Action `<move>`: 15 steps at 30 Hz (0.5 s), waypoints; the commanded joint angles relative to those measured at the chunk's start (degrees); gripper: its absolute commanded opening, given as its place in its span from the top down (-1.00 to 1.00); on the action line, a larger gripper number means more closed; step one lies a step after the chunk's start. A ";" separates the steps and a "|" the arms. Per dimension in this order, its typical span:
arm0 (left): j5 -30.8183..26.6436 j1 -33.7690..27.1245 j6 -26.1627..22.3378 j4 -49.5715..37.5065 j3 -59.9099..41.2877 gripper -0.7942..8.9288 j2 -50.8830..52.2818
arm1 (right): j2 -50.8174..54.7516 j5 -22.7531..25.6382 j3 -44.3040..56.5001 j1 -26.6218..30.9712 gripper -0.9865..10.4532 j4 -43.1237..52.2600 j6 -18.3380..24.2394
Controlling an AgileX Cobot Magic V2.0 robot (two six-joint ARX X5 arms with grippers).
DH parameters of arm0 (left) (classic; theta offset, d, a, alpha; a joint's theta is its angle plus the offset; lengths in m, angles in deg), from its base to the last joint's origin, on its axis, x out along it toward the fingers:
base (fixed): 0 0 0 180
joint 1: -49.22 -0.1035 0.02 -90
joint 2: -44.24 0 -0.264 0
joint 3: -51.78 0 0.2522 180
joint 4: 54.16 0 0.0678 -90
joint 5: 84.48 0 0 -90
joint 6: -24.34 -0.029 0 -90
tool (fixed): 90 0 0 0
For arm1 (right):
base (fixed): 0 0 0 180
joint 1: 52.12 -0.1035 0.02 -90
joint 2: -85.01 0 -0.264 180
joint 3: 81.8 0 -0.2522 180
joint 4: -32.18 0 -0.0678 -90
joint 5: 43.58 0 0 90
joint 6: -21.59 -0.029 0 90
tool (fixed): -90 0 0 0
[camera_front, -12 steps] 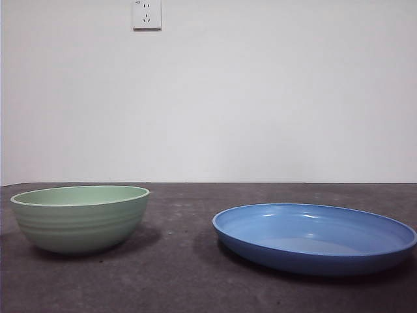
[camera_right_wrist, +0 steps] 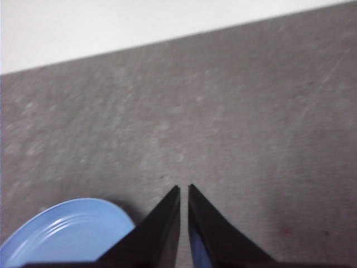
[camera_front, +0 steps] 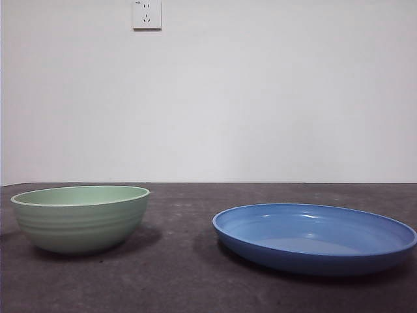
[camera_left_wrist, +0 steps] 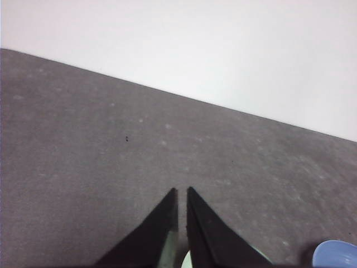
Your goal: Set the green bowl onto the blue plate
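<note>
Both claws hang clenched and empty above the grey table (camera_front: 189, 274), the left gripper (camera_left_wrist: 182, 192) still short of the green bowl (camera_front: 81, 217), the right gripper (camera_right_wrist: 184, 188) beside the blue plate (camera_front: 314, 237), bowl and plate standing apart.

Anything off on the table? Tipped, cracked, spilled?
Nothing stands out. The pale mint-green ridged bowl sits upright on the dark grey table, empty as far as visible. The wide glossy blue plate lies flat, apart from it. No cracks or spills show. Neither gripper touches either dish.
</note>
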 commanded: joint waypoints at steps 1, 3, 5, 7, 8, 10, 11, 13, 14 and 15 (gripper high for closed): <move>0.22 0.15 -0.33 3.45 7.23 0.78 -6.19 | -4.15 -2.56 -4.85 -0.02 0.79 -1.33 -0.96; 0.22 0.15 -0.57 6.95 12.28 0.78 -10.73 | -6.84 -5.31 -7.96 -0.02 0.79 -2.80 -0.94; 0.24 0.15 -0.59 10.34 17.35 0.78 -15.02 | -8.85 -8.48 -10.60 -0.02 0.79 -3.19 -0.92; 0.37 0.15 -0.57 13.62 22.21 0.78 -18.97 | -10.10 -10.73 -12.98 -0.02 0.79 -3.17 -0.92; 0.61 0.15 -0.59 15.19 24.41 0.78 -20.74 | -10.40 -11.47 -13.86 -0.04 0.79 -3.17 -0.94; 0.79 0.15 -0.52 18.40 28.39 0.78 -23.80 | -10.71 -12.28 -15.54 -0.33 0.79 -2.82 -0.96; 0.81 0.15 -0.24 20.11 30.32 0.78 -25.22 | -10.73 -12.33 -16.31 -0.66 0.79 -2.43 -1.05; 0.81 0.15 -0.15 23.17 33.31 0.78 -27.30 | -10.49 -12.31 -17.46 -1.68 0.79 -0.94 -0.96; 0.81 0.15 -0.13 24.81 34.69 0.78 -28.09 | -10.25 -12.31 -18.03 -2.47 0.79 0.31 -0.98; 0.81 0.15 -0.13 25.83 35.69 0.78 -28.55 | -10.03 -12.31 -18.38 -2.97 0.79 1.07 -1.01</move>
